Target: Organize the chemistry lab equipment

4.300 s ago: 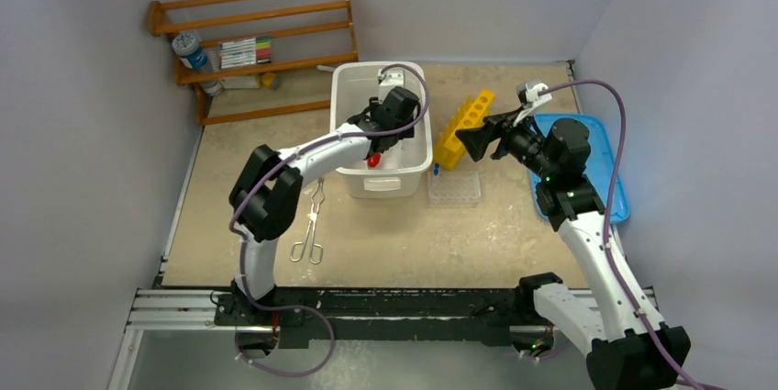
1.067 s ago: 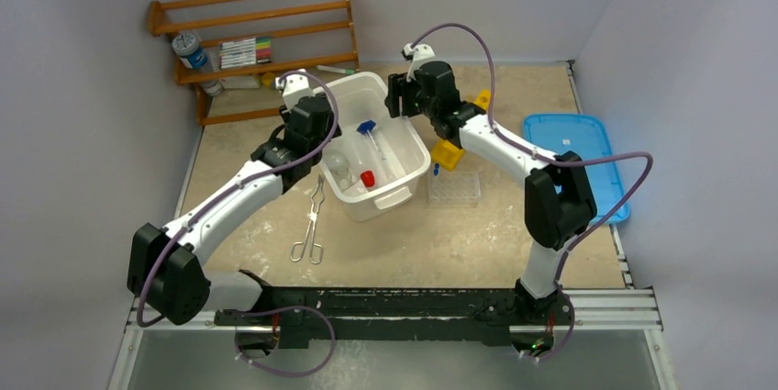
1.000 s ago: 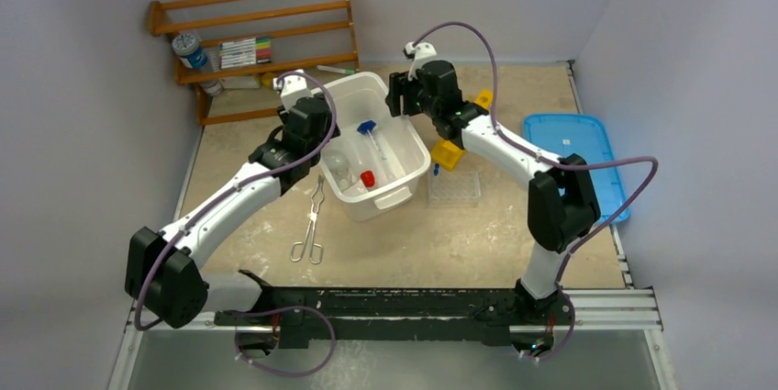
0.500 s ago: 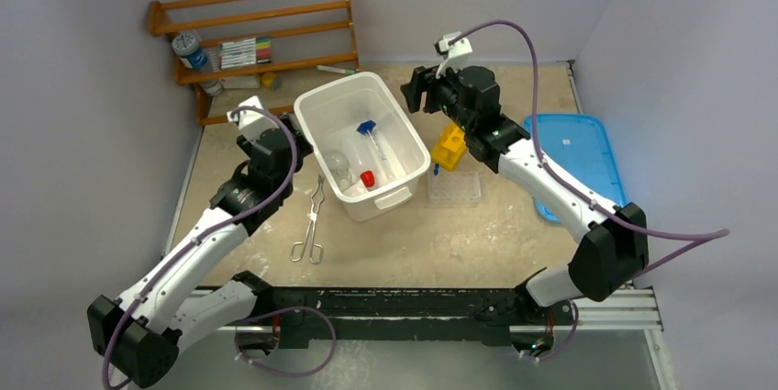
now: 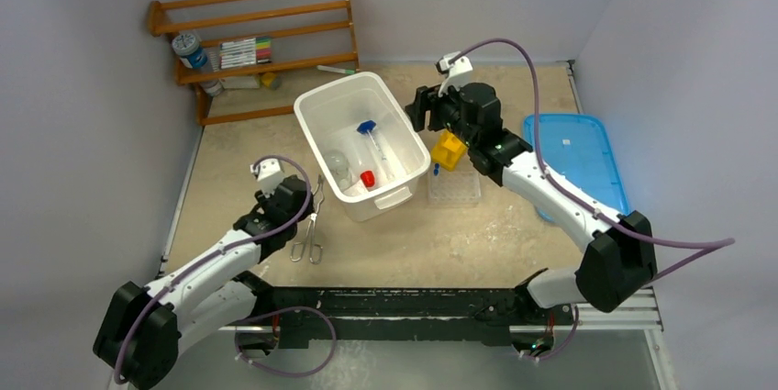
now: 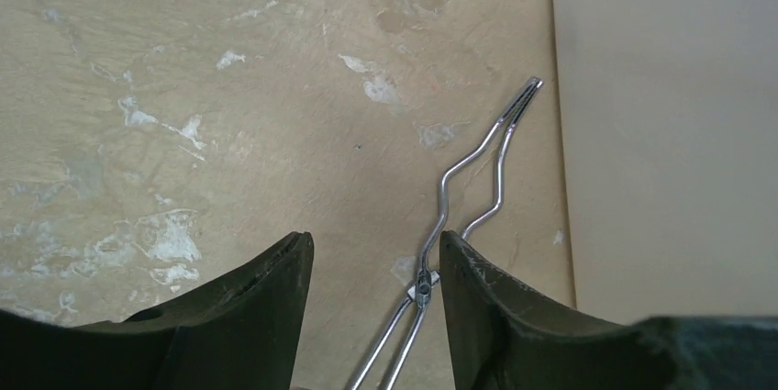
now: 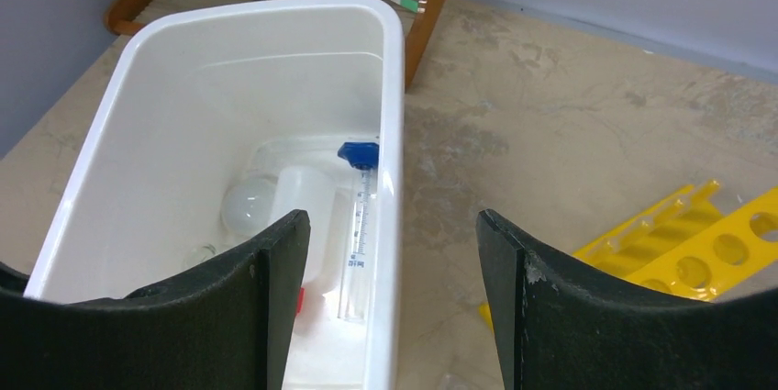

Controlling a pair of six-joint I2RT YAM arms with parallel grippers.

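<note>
Since the earlier frame the bin point(image 5: 304, 117) has been turned and shifted left, and the left arm has been drawn off it: the left gripper point(image 6: 372, 252) has been brought low over the tongs point(image 6: 422, 289), and the right gripper point(image 7: 390, 220) is held above the bin's right rim, next to the yellow rack point(image 5: 450, 147). Both grippers are seen with fingers spread and nothing held. The bottle point(image 5: 367, 177) and the tube point(image 7: 360, 216) are already in the bin. The tongs lie flat on the tabletop point(image 6: 183, 87) just beside the bin's near-left wall, so their pickup is judged to be the step in hand. The pivot is seen between the left fingers but nearer the right one, so a small sideways correction would be wise before any descent. Because the wire is thin and lies flat, the fingertips should be lowered until the tabletop is all but touched, then closed across both arms at the pivot, where they are closest together. A grip away from the middle would likely let the long tongs tip or swing. The lift should be taken high enough for the bin rim to be cleared, and the right gripper kept out of that path.
</note>
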